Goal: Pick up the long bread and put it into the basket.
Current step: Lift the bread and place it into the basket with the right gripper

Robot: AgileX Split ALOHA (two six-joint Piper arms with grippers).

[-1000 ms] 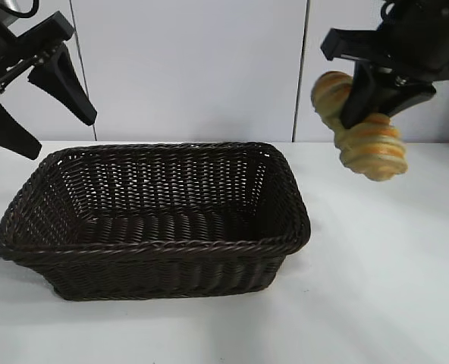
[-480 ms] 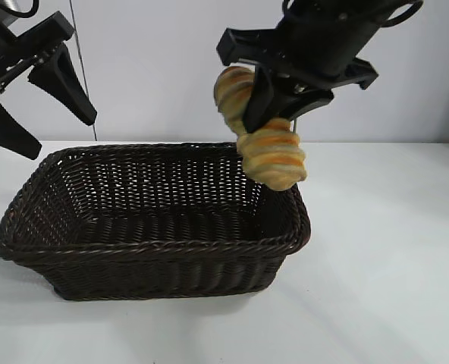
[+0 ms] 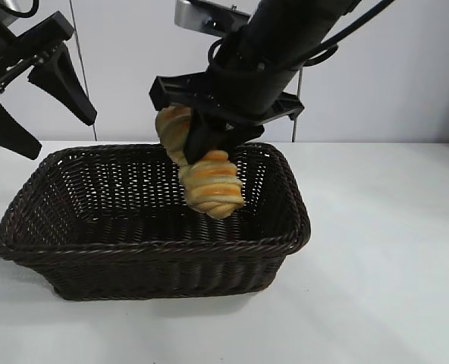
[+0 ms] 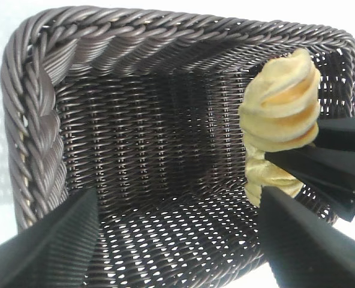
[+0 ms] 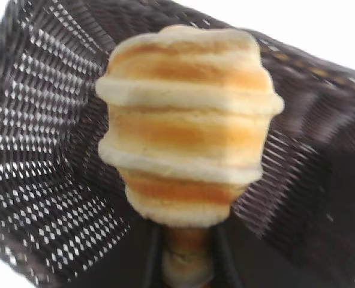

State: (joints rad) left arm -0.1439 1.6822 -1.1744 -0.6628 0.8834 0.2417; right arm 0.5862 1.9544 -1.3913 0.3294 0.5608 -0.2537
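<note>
Black left gripper hangs parked above the basket's left end, jaws wide, nothing in them, clear of the drop zone. Dark brown woven wicker basket sits on white tabletop, open side up to receive. Right gripper clamps oblong golden-tan ridged long bread mid-length, tilted, lower end inside the rim, w/ floor not yet touched, prob. so release drops it inside.

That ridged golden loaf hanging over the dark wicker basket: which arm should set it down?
The right: its fingers already grip the ridged golden loaf above the dark wicker basket. The left gripper hangs open, aside.
</note>
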